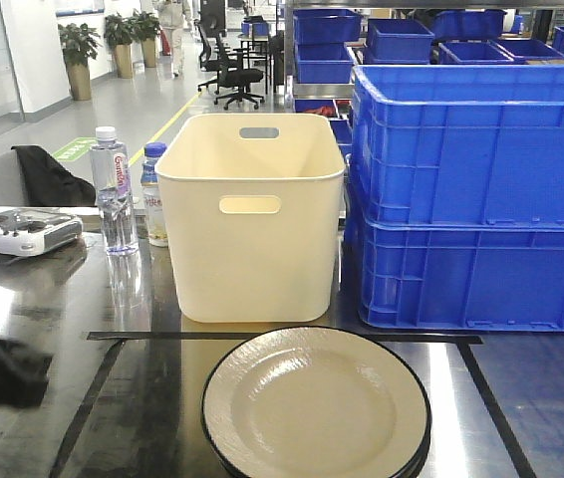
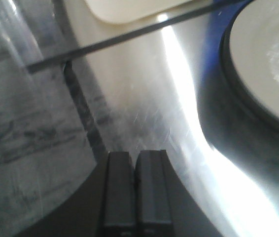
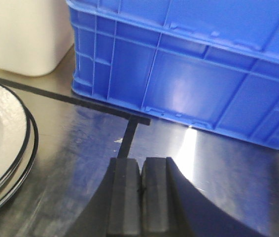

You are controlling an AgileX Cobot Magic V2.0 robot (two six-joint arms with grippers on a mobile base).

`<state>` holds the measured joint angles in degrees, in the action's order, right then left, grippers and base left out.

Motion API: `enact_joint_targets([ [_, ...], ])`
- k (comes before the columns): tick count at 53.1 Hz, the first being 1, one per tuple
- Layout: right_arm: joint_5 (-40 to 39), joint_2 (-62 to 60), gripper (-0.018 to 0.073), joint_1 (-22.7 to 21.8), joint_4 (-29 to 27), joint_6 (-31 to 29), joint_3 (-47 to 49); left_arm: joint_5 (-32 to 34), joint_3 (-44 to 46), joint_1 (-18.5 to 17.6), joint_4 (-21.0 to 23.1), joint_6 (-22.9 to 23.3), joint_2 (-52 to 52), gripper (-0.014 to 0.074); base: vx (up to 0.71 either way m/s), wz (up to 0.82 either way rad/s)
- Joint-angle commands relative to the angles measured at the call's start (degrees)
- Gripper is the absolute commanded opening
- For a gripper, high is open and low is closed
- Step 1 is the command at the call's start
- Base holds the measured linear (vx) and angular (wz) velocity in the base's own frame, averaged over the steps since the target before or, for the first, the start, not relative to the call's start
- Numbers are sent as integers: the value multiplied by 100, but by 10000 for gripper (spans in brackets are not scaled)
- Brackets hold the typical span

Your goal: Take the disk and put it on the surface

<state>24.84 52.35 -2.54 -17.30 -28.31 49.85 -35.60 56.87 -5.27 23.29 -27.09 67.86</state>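
Stacked cream disk [image 1: 315,403] on the surface [image 1: 152,398]; both grippers' fingers together, empty

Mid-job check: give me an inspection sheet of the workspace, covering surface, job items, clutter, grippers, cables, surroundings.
Surface: shiny grey tabletop with black tape lines, glare streaks.
Job's things: stacked plates at the front edge, cream with dark rims, ungripped.
Clutter: cream bin behind plates; two stacked blue crates to its right; two water bottles; white controller.
Grippers: left gripper shut, empty, over bare metal; right gripper shut, empty.
Cables: nothing seen.
Surroundings: office chairs, potted plants, more blue crates behind.
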Motion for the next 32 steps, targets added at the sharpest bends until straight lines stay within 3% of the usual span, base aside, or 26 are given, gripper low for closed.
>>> enact_joint_targets([
  [1, -1103, -802, -12, 7, -82, -135, -758, 1120, -689, -82, 86, -126, -679, -2, 0, 0],
  [8, -1945, -1773, -12, 7, -215, -200, -1996, 2220, -1882, -250, 114, -286, -1710, -2, 0, 0],
  [15, -2901, -2289, -10, 7, -303, -200, -2812, 2774, -2780, -280, 126, -280, -2446, -2, 0, 0],
  [22, -3518, -2334, -9, 7, -309, -181, -3146, 2994, -3322, -280, 126, -280, -2834, -2, 0, 0],
  [32, -3542, -2334, -9, 0, -309, -181, -3202, 2773, -3495, -280, 126, -274, -2877, -2, 0, 0],
])
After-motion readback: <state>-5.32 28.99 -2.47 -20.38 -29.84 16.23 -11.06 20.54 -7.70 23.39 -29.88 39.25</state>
